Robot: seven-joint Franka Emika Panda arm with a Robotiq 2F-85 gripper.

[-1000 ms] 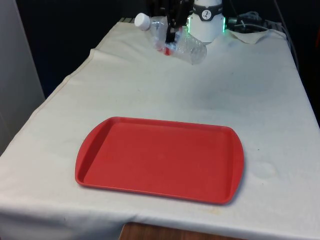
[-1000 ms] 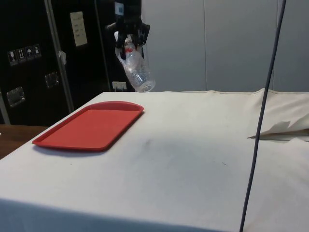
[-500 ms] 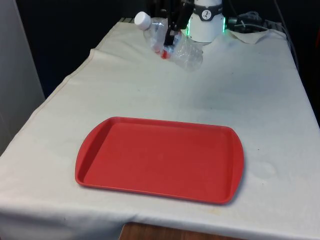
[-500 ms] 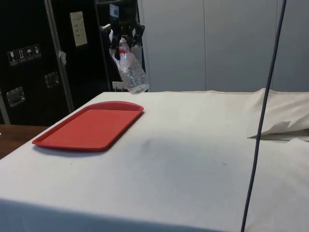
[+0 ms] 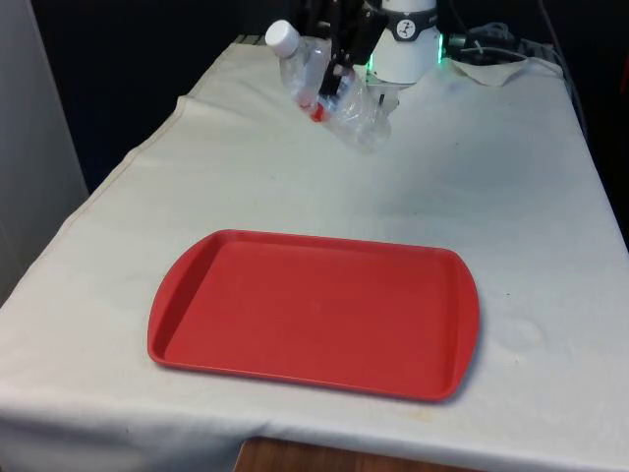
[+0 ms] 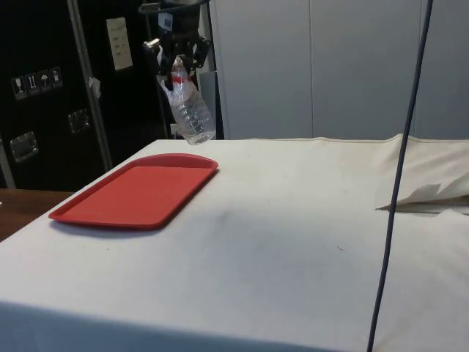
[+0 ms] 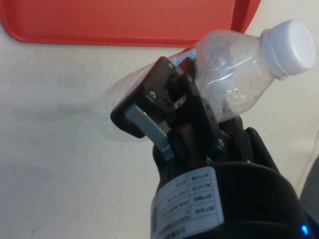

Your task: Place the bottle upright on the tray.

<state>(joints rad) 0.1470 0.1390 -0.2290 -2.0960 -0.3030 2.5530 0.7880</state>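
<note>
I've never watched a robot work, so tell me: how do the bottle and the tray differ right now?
The bottle is clear plastic with a white cap; the tray is solid red. The bottle hangs tilted in the air, clamped in the gripper over the table's far end; the tray lies flat on the white cloth. The bottle is narrow and rounded; the tray is broad and shallow. Both look empty.

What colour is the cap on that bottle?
White: the cap on the clear bottle shows best in the wrist view.

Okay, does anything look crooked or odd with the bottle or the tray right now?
The clear plastic bottle with a white cap hangs tilted in the black tool, in the air beyond the red plastic tray, not upright. The tray lies flat and bare. Nothing looks spilled.
</note>
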